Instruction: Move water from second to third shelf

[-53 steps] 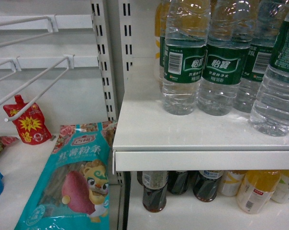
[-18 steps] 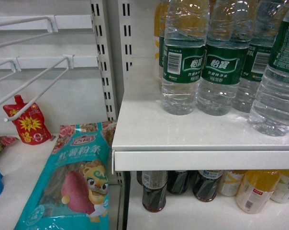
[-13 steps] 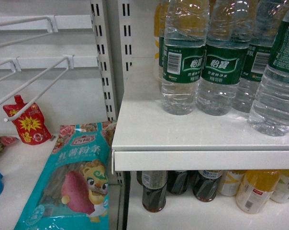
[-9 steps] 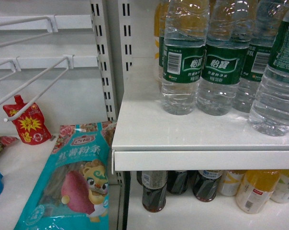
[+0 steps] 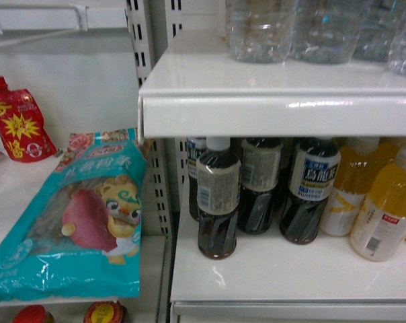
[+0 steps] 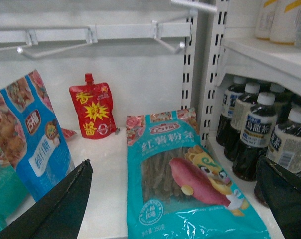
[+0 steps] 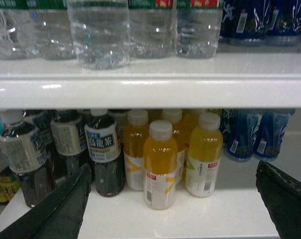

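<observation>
Several clear ribbed water bottles (image 7: pixel 98 35) stand on the upper white shelf (image 7: pixel 155 84); only their lower halves show, with strips of green label at the top edge. In the head view just their bases (image 5: pixel 260 30) show above the shelf lip (image 5: pixel 277 114). My right gripper (image 7: pixel 173 167) is open in front of the shelf below, level with the yellow drink bottles and holding nothing. My left gripper (image 6: pixel 174 164) is open over the teal snack packet (image 6: pixel 190 179) in the left bay, also holding nothing. Neither gripper shows in the head view.
Under the water stand dark tea bottles (image 5: pixel 216 202) with cream labels, yellow juice bottles (image 7: pixel 160 169) and blue bottles (image 7: pixel 245 134). A slotted upright (image 5: pixel 146 67) splits the bays. The left bay holds a red pouch (image 6: pixel 94 112), a blue bag (image 6: pixel 31 139) and wire hooks (image 6: pixel 56 47).
The head view has dropped: the water bottles slid to the top edge and the shelf below with tea and juice bottles now fills the middle.
</observation>
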`<state>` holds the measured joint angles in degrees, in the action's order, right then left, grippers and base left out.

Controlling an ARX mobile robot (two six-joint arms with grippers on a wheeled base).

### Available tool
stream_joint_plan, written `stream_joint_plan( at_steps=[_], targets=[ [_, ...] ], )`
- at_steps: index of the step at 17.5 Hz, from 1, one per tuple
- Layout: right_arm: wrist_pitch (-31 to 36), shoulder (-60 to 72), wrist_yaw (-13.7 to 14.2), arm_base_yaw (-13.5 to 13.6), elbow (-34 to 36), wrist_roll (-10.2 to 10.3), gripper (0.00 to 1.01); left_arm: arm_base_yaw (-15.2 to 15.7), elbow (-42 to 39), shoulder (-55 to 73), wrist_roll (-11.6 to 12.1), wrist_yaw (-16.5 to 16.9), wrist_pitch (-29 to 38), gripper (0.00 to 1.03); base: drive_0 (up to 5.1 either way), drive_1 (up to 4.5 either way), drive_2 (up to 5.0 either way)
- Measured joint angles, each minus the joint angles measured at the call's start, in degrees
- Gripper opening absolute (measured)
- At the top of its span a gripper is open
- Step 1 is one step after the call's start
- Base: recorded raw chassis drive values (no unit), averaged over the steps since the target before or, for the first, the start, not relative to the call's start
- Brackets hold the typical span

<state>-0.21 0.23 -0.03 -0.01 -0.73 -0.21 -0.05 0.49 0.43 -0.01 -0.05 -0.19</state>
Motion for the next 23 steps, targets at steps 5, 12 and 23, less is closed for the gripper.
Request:
stream_joint_plan(
  at_steps=[5, 12, 23],
  targets=[
    [0.0, 0.0, 0.1, 0.0, 0.0, 0.2, 0.98, 0.0, 0.0, 0.0, 0.0, 0.1, 0.0, 0.98, 0.0, 0.0, 0.0],
    [-0.1, 0.0, 0.0, 0.0, 0.0, 0.2, 0.98, 0.0, 0.0, 0.0, 0.0, 0.0, -0.2, 0.98, 0.0, 0.0, 0.0],
    [-0.1, 0.0, 0.0, 0.0, 0.0, 0.2, 0.98, 0.0, 0.0, 0.0, 0.0, 0.0, -0.2, 0.98, 0.0, 0.0, 0.0]
  ],
)
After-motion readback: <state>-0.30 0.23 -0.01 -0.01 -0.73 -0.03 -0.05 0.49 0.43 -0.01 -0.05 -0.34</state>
